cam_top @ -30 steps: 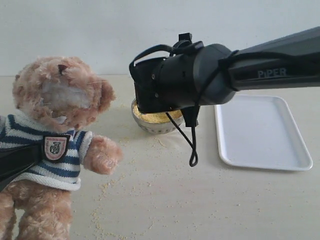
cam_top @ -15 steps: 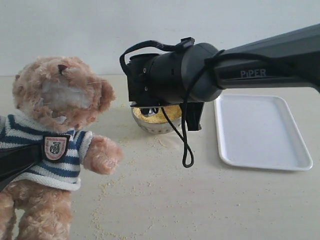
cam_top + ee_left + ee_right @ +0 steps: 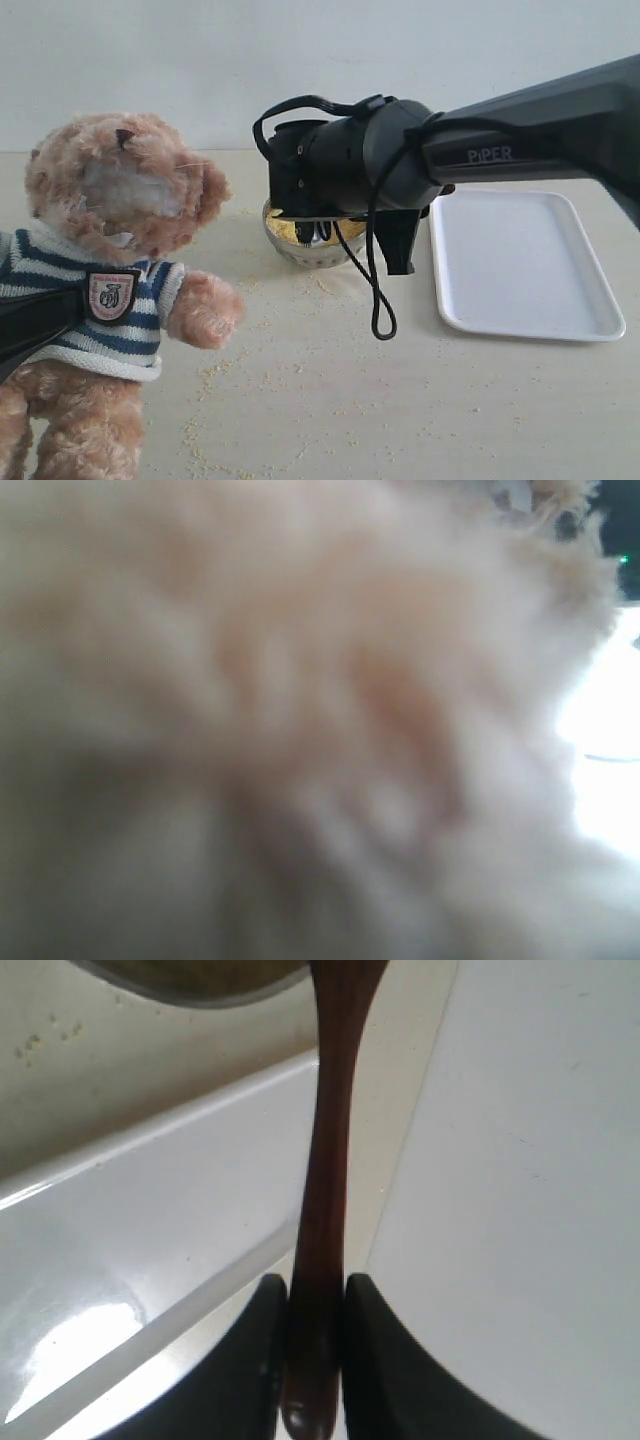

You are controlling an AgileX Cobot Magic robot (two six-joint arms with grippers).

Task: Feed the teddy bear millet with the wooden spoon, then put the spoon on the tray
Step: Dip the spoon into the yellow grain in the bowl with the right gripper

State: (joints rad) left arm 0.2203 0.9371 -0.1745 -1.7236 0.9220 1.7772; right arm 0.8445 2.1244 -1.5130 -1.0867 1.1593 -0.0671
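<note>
1. The right gripper [image 3: 315,1295] has its jaws clenched on the thin handle of the wooden spoon [image 3: 328,1160]. The spoon runs up to the steel bowl [image 3: 310,252] of millet [image 3: 345,228], which sits between the teddy bear [image 3: 120,200] and the tray [image 3: 520,260].
2. The handle is glossy and pinched near its end, so I'd worry that a loaded spoon could twist and spill grain before it reaches the bear's muzzle. Millet lies scattered on the table [image 3: 330,400] too.
3. The arm's bulk hides the spoon's bowl, so I can't say whether it holds any millet.
4. The left wrist view is only blurred fur. A dark stretch of the left arm [image 3: 35,320] crosses the bear's shirt, and I cannot tell whether the left gripper's jaws are clenched.
</note>
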